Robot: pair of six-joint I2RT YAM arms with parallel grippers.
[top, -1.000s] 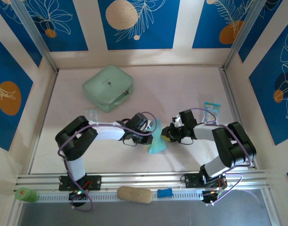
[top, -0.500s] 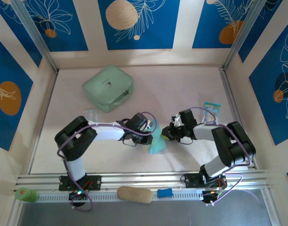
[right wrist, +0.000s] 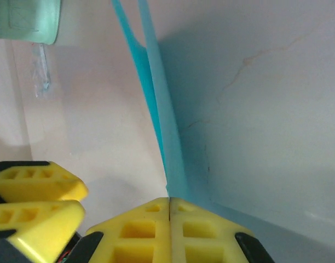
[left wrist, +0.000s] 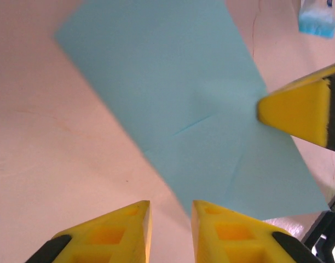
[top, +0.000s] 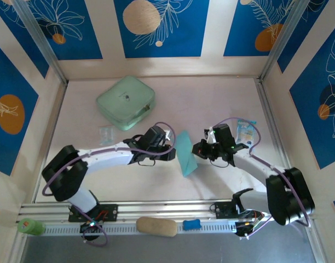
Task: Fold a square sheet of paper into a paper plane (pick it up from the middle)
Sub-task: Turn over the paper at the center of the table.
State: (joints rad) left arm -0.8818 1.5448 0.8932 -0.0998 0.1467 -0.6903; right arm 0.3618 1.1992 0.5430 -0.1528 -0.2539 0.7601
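The light cyan-blue sheet of paper is folded into a long slanted strip with crease lines, at mid-table between both arms. My right gripper is shut on its right edge. In the right wrist view the paper rises edge-on from the closed gripper. My left gripper sits just left of the sheet, slightly open. In the left wrist view the gripper has bare table in its gap, with the paper ahead of it. The right gripper's yellow fingertip touches the sheet's right edge.
A mint-green rounded case lies at the back left, with a small clear packet in front of it. A printed blue-white packet lies at the right. A beige oblong and a blue piece rest on the front rail.
The left gripper has let go of the paper and opened a little. The right gripper has shut on the sheet's edge. Both arms raised their grippers, and the paper was lifted.
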